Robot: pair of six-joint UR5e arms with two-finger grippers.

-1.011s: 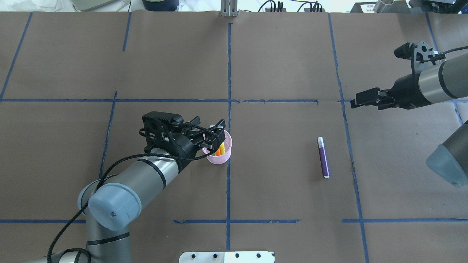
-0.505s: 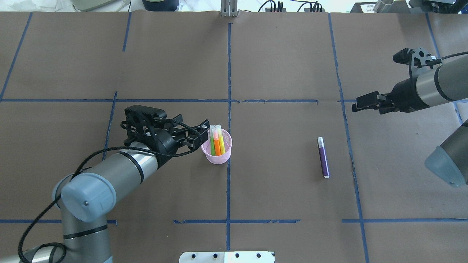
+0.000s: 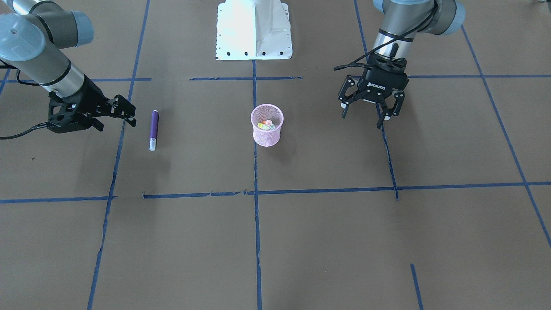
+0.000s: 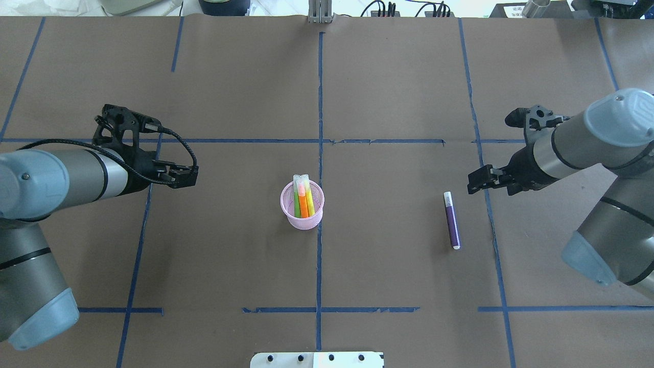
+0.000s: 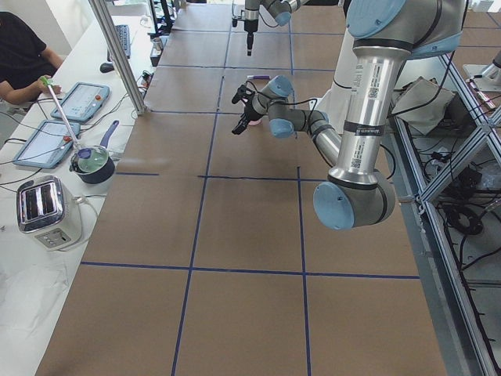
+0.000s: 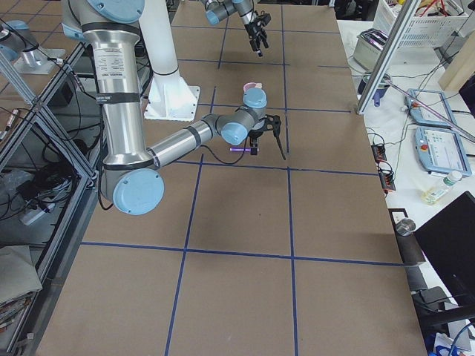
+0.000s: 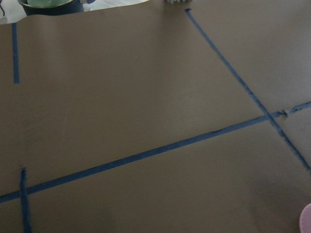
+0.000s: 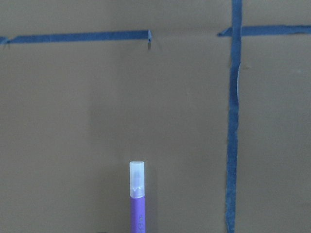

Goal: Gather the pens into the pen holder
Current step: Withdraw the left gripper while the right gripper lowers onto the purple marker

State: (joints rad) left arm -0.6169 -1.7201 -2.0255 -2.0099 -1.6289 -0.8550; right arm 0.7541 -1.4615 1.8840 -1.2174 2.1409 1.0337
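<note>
Jaws open, empty, both arms. Purple pen point(image 4: 451, 221) lying near-far, cap end far, just left of right jaws; left jaws well apart, left of pen holder point(image 4: 304, 224).

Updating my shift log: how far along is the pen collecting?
Done: green, orange and yellow pens stand in the pink wire-mesh pen holder. In hand: nothing; the left gripper and right gripper are empty. Left: one purple pen lying near the right gripper.

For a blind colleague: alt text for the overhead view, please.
A central pink mesh pen holder holds three pens; a purple pen lies flat to its right, near the right gripper. The left gripper hovers far left.
</note>
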